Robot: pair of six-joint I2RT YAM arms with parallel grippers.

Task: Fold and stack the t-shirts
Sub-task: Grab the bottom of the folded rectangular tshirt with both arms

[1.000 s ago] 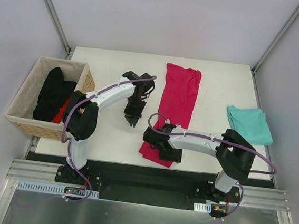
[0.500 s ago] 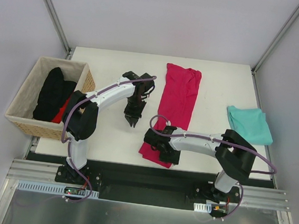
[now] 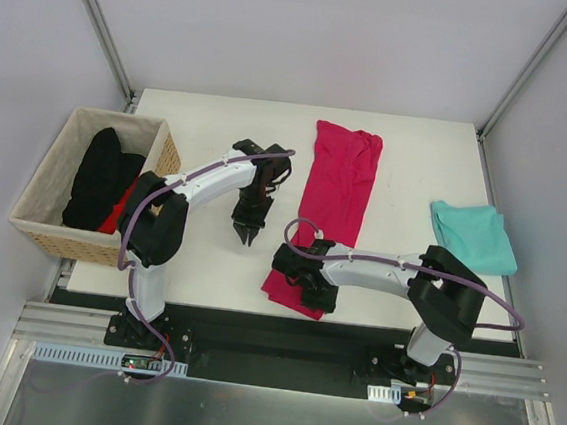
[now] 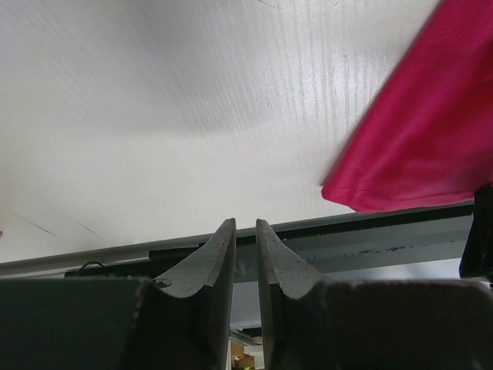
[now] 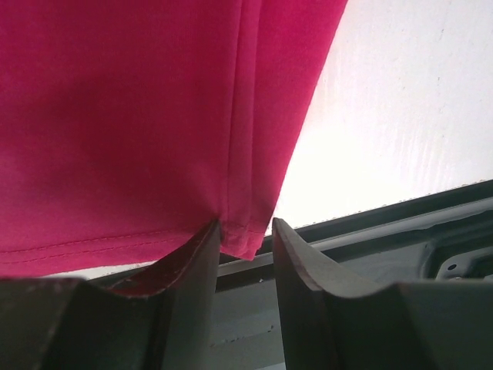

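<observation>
The crimson-pink t-shirt lies folded in a long strip down the middle of the table. Its near end is under my right gripper. In the right wrist view the shirt fills the upper left, and its hemmed near corner hangs between the slightly open fingers of the right gripper, touching only the left finger. The teal t-shirt lies folded at the right edge. My left gripper hovers over bare table left of the pink shirt. In its own view the left gripper is shut and empty, with the pink shirt at upper right.
A wicker basket stands off the table's left edge with black clothing and a red item in it. The table's near edge and a metal rail run just beyond both grippers' fingertips.
My left gripper has shifted a little left and toward the near edge. My right gripper has edged slightly nearer over the pink shirt's near end.
</observation>
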